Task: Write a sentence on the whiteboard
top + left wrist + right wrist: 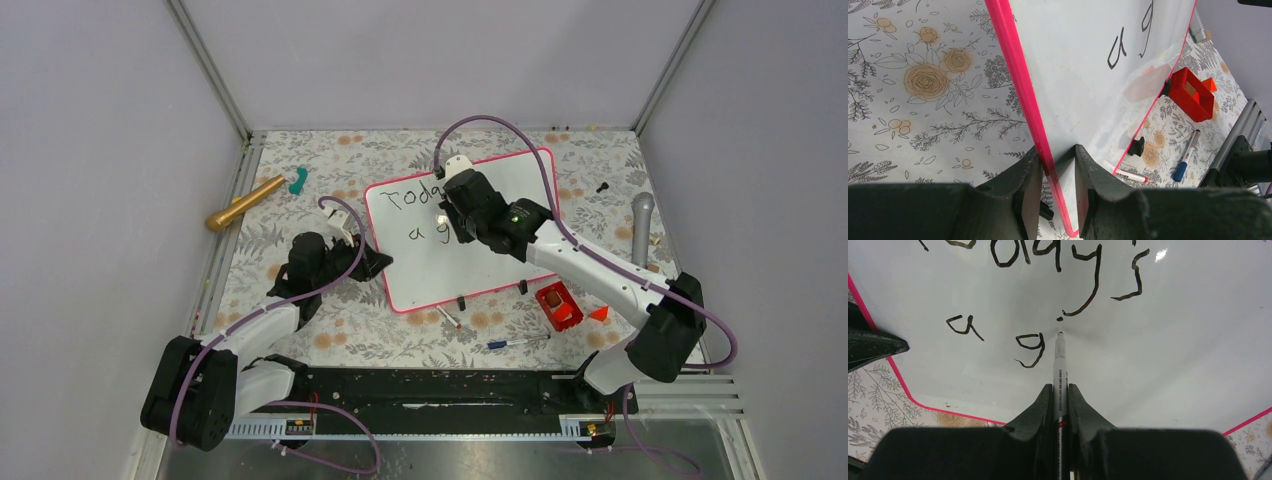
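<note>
**Writing on the whiteboard, marker tip down**

Your right gripper [1060, 390] is squeezed tight on a marker [1060, 360]. Its tip meets the whiteboard [430, 270] just beside the "g", under a small dot. The sentence [1093, 290] reads "Today's" on top and "a g" below so far. Your left gripper [1057, 162] pinches the whiteboard's pink edge, one finger on each side. The whiteboard is on the flowery table [380, 335], and a red box [558, 305] sits near its clip edge.
</note>
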You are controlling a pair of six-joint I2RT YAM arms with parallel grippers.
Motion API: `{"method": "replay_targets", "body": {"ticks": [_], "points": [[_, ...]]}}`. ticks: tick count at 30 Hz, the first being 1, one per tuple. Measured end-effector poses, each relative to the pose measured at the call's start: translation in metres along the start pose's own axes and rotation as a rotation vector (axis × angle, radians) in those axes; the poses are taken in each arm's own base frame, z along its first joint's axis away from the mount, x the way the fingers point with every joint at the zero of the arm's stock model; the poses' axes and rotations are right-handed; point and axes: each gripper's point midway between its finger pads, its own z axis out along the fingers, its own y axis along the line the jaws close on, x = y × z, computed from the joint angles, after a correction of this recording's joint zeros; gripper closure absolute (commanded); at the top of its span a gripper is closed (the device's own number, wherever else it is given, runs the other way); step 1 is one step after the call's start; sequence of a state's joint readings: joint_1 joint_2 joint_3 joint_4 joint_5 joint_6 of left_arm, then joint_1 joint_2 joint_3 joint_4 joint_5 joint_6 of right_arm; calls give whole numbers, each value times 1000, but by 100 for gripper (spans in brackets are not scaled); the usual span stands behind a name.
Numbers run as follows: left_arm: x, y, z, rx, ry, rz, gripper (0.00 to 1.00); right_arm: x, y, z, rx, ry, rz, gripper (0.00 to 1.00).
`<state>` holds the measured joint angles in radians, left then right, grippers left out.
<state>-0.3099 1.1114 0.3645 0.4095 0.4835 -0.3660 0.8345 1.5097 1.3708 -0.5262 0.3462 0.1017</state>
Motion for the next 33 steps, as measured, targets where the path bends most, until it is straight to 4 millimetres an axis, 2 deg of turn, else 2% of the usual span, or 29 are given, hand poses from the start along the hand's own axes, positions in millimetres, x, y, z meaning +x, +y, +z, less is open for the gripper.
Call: {"method": "replay_targets", "body": {"ticks": [16,33], "points": [[0,0,0,-2,2,-1,87,6,2,8,4,24,-9,100],[1,0,0,-2,2,-1,87,7,3,8,-4,30,-10,100]]}}
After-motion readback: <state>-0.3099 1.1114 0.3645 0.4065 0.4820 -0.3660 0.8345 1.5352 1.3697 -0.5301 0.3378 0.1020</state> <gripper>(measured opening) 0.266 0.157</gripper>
